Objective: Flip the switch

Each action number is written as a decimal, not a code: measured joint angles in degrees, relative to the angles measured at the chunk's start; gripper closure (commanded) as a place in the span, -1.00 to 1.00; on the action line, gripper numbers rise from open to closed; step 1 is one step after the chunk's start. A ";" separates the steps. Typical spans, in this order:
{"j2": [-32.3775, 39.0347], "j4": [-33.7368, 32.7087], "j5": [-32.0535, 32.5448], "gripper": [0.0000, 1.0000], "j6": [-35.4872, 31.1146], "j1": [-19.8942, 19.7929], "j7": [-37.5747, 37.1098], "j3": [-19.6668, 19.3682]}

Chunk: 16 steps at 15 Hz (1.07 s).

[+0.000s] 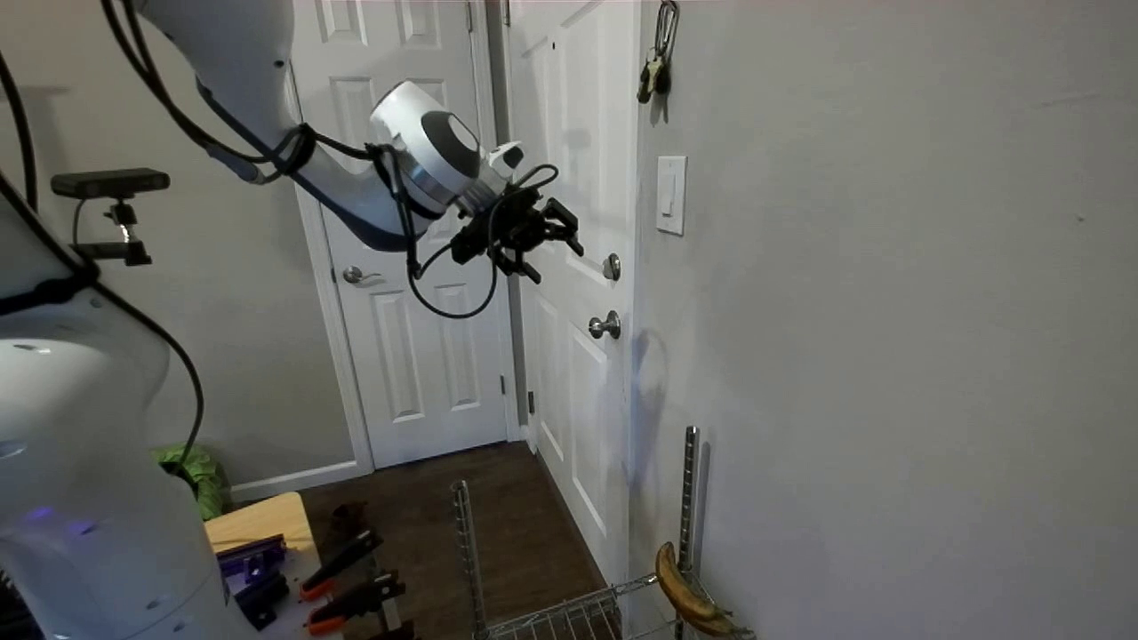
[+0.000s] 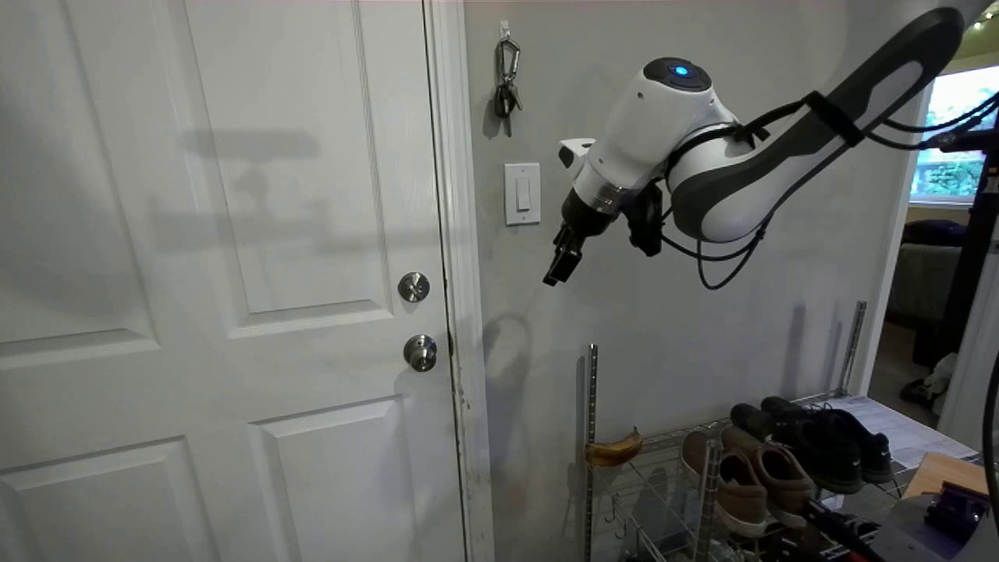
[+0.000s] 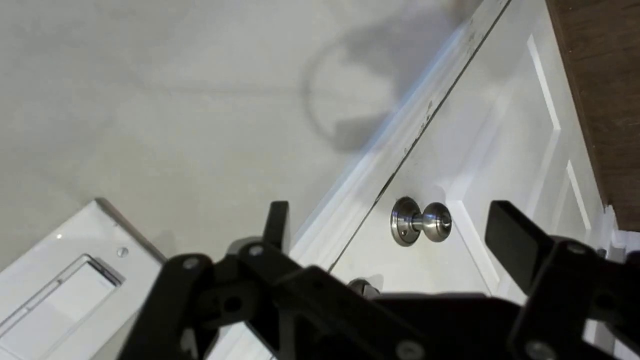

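Beside the door (image 1: pixel 573 298), on the wall (image 1: pixel 871 320) past its latch edge, is the switch (image 1: pixel 669 196) to be flipped. In an exterior view its long axis stands upright, parallel to that edge of the door. My gripper (image 1: pixel 558 265) shows in front of the door, lower than the switch. Both fingers (image 1: pixel 531 272) are visible, spread apart, with nothing between them.

In an exterior view the plate (image 2: pixel 510 195) carrying the switch sits near the door frame (image 2: pixel 462 234). It appears between the door and my fingertips (image 2: pixel 557 272), which point down and toward the door. The tips show lower than the switch and do not touch it. From this side the fingers overlap, so the opening cannot be read.

In the wrist view the opening is wide, and I hold nothing. The door knob (image 3: pixel 436 221) shows through the gap as background only. The switch lies outside the gap, on the side away from the door; the finger pad (image 3: pixel 275 222) farther from the door is the nearer to it. The switch's long axis runs obliquely here.

Judgement: the move turns on this offset. My fingers aim at the door, whereas the switch is on the wall beside it. I should raise the tips, swing them from door to wall, then press one end of the switch. Which end, I cannot tell.
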<state>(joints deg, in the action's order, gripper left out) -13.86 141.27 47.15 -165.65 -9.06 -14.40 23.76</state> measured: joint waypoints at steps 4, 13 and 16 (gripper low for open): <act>5.86 -9.12 7.07 -1.00 5.80 -1.56 -5.23 4.86; 18.02 -23.94 17.14 -1.00 17.30 -1.08 -17.47 7.31; 18.13 -24.74 17.13 -1.00 20.29 0.84 -21.23 5.47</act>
<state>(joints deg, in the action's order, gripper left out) 4.27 116.53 64.29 -145.36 -8.22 -35.63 29.23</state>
